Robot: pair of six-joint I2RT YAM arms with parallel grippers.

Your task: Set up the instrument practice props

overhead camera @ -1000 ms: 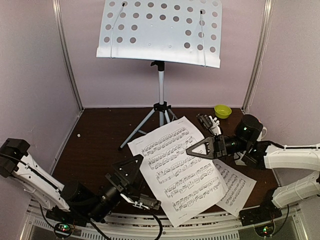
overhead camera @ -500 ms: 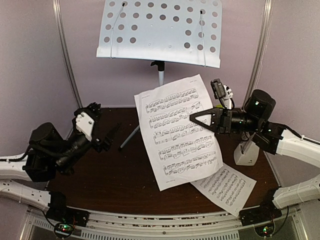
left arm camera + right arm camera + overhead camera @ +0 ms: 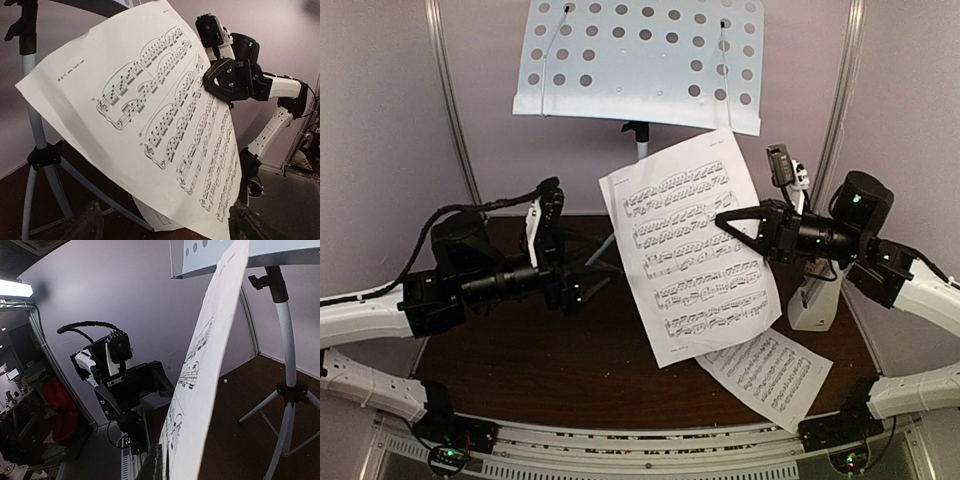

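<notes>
While the right pincer (image 3: 725,222) is gripping a white sheet-music page printed with black staves (image 3: 690,255) near its right edge, that page is hanging tilted in the air in front of the tall silver tripod music stand with a white perforated desk (image 3: 620,60). Left of the stand's pole, the left pincer (image 3: 568,240) is hovering with its jaws wide and empty, facing the page. A second white sheet-music page (image 3: 770,368) is lying flat on the dark brown tabletop (image 3: 520,350), front-right of the stand. A small white pyramid metronome (image 3: 815,300) is standing right of the stand.
</notes>
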